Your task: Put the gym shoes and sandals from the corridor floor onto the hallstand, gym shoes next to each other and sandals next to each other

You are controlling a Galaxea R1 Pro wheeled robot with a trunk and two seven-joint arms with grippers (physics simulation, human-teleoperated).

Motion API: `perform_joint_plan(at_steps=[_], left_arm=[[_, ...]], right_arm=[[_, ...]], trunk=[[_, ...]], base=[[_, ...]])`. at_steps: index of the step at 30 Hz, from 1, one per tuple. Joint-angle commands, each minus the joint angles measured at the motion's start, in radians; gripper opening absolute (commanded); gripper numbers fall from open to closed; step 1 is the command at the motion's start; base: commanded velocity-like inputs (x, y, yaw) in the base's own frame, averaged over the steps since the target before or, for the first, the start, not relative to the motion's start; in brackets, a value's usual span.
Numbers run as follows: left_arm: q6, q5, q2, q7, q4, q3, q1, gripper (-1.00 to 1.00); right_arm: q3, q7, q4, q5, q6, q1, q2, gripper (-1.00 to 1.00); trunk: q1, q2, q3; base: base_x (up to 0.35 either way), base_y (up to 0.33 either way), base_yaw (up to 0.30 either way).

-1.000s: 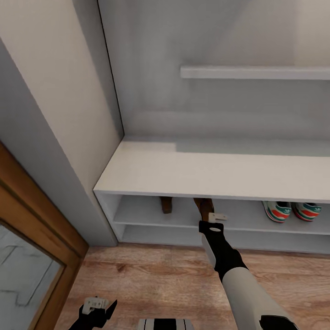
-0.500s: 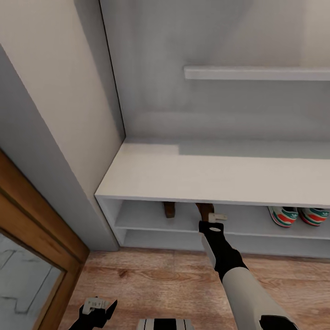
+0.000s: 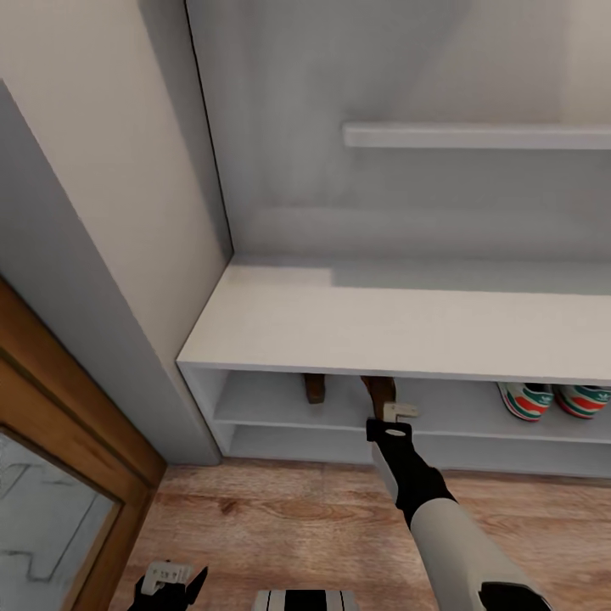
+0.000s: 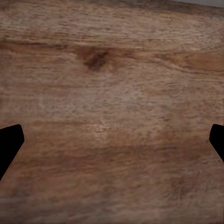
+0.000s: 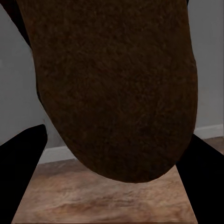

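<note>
Both gym shoes [image 3: 526, 399] [image 3: 584, 400] stand side by side on the upper low shelf of the hallstand [image 3: 382, 331], at its right. One brown sandal [image 3: 315, 388] rests on the same shelf further left. My right gripper [image 3: 392, 416] is at the shelf's front edge, shut on the second sandal [image 3: 379, 392], a short gap from the first. In the right wrist view this sandal [image 5: 116, 84] hangs between the dark fingers [image 5: 23, 182]. My left gripper [image 3: 170, 581] hangs open and empty over the corridor floor [image 4: 112, 93].
A grey wall and a wooden door frame [image 3: 76, 399] close in on the left of the hallstand. A floating shelf [image 3: 475, 136] hangs above the bench top. The wood-plank floor [image 3: 280, 518] runs in front of the unit.
The right gripper has drawn back slightly from the shelf, so more of the held sandal shows. The left gripper has sunk lower. The view shifted a little early on.
</note>
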Motion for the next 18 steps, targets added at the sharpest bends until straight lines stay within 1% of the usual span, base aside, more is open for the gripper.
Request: perform_joint_plan(at_steps=[1,5,13,18], left_arm=[[-0.005,-0.010,0.000,-0.005,0.000,0.009,-0.001,1.00],[-0.006,-0.010,0.000,-0.006,0.000,0.008,0.000,1.00],[-0.007,-0.010,0.000,-0.006,-0.001,0.008,0.002,1.00],[-0.007,-0.010,0.000,-0.007,-0.001,0.008,0.002,1.00]], right_arm=[[-0.004,0.001,0.002,0.008,0.007,0.000,0.001,-1.00],[-0.004,0.001,0.003,0.008,0.007,0.000,0.001,-1.00],[-0.004,0.001,0.001,0.008,0.007,0.000,0.001,-1.00],[-0.004,0.001,0.002,0.008,0.007,0.000,0.001,-1.00]], trunk=[[0.000,0.000,-0.001],[0.000,0.000,-0.001],[0.000,0.000,-0.001],[0.000,0.000,-0.001]], base=[[0.050,0.127,0.000],[0.062,0.120,0.000],[0.014,0.019,0.000],[0.150,0.121,0.000]])
